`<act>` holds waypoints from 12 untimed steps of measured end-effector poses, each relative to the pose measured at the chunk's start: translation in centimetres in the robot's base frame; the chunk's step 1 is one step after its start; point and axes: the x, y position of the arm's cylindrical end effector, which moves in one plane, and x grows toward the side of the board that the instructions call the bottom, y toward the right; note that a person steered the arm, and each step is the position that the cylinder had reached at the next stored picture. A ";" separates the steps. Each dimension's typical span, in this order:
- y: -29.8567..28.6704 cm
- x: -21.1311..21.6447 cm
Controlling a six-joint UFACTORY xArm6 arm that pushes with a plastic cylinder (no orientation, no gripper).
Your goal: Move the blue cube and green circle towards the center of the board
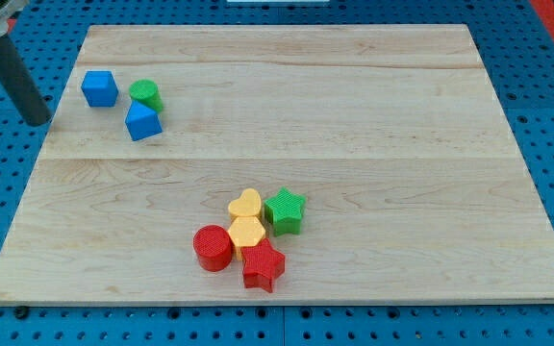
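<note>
Blue cube (99, 87) is sitting near the surface's (354, 115) top-left corner, green circle (145, 93) just beside it on the view's right, a second blue block (143, 122), maybe a wedge, touching below. My tip (38, 122) is resting off the board's left edge, left of the cube. No jaws here. Yellow heart (246, 204), yellow block (247, 232), green star (285, 210), red cylinder (214, 248), red star (264, 266) are clustering bottom-centre.

Blue cube (99, 87) and green circle (145, 93) are higher in view than blue wedge (143, 122).

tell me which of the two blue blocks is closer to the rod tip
The blue cube, at the view's top left, nearest my tip. The other blue block sits farther right, below the green circle.
</note>
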 end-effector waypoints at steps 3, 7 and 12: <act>0.4 -8.1; 0.0 -1.4; 15.9 -3.7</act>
